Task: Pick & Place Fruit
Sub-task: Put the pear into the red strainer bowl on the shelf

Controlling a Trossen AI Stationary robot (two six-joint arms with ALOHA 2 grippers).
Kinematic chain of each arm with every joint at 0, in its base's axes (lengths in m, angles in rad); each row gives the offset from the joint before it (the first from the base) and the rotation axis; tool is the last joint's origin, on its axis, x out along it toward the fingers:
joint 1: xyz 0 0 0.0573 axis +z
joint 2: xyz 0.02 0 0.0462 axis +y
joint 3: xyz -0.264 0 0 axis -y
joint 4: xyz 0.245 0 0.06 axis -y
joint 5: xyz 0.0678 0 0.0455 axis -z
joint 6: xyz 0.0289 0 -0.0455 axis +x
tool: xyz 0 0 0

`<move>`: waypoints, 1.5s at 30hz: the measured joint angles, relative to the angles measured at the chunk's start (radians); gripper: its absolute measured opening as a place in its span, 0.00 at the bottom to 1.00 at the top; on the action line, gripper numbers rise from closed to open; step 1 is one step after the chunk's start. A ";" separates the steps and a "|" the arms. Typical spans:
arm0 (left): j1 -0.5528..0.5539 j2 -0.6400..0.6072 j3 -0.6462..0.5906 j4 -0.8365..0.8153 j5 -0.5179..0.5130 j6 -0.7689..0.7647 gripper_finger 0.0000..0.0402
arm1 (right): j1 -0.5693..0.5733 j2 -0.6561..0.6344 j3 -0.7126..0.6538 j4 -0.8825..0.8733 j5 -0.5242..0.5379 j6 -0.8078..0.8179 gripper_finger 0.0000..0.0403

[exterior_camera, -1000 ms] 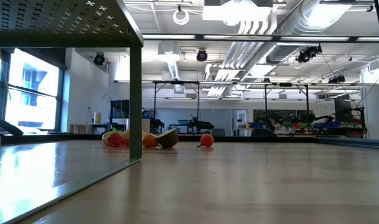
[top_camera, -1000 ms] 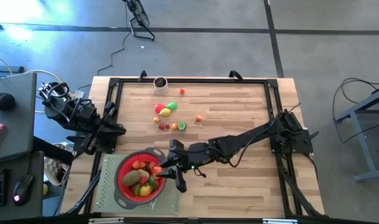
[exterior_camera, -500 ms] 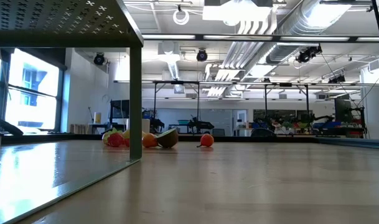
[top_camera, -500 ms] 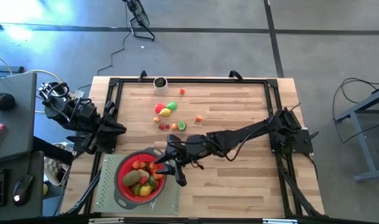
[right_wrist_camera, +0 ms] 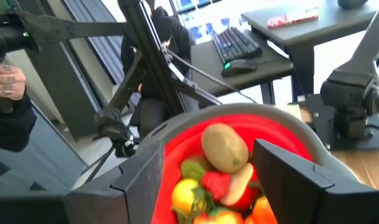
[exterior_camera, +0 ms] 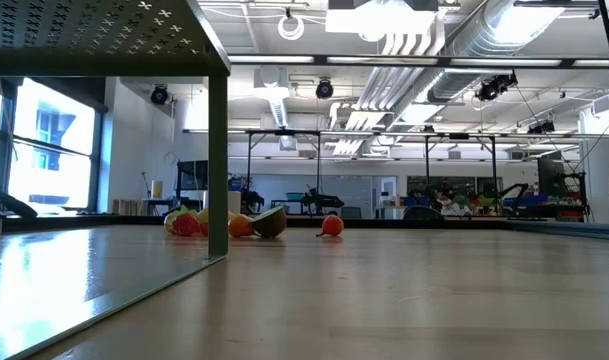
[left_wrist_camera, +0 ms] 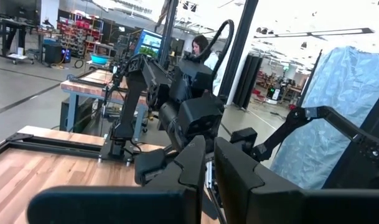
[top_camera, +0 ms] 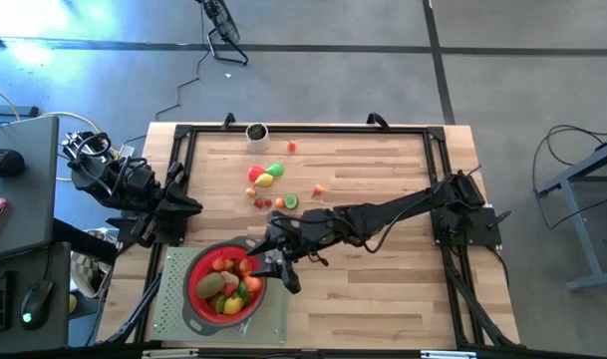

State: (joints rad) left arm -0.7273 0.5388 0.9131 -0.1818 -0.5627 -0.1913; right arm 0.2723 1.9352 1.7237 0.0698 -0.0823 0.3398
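A red bowl (top_camera: 198,299) with a grey rim holds several toy fruits (top_camera: 228,282); the right wrist view shows a brown one (right_wrist_camera: 224,147) on top. My right gripper (top_camera: 271,267) hovers open over the bowl's right rim, with nothing between its fingers (right_wrist_camera: 138,182). Other fruits lie loose on the wood farther back: a yellow, red and green cluster (top_camera: 266,176), small red ones (top_camera: 265,202), a green one (top_camera: 291,200) and an orange one (top_camera: 318,189). My left gripper (top_camera: 191,206) waits shut at the table's left edge.
The bowl stands on a pale green metal stand at the near left. A white cup (top_camera: 255,132) and one small red fruit (top_camera: 291,147) sit near the far edge. A black frame (top_camera: 303,128) runs around the tabletop. A person (right_wrist_camera: 9,93) stands beyond the table.
My right gripper has opened over the bowl's right rim and drifted a little toward the table's far edge. The left arm has kept still.
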 joint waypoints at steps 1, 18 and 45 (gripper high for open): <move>0.000 0.000 0.000 0.000 0.000 0.000 0.07 | 0.000 -0.007 0.000 -0.012 -0.005 0.005 0.58; 0.000 0.000 0.000 -0.002 0.000 0.000 0.07 | -0.032 -0.137 0.000 -0.252 0.021 0.057 0.47; 0.000 0.000 0.000 -0.008 0.001 0.004 0.07 | -0.073 -0.206 0.000 -0.669 0.130 0.160 0.33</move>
State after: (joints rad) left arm -0.7272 0.5387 0.9131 -0.1902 -0.5621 -0.1877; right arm 0.1993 1.7294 1.7233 -0.5988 0.0480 0.4999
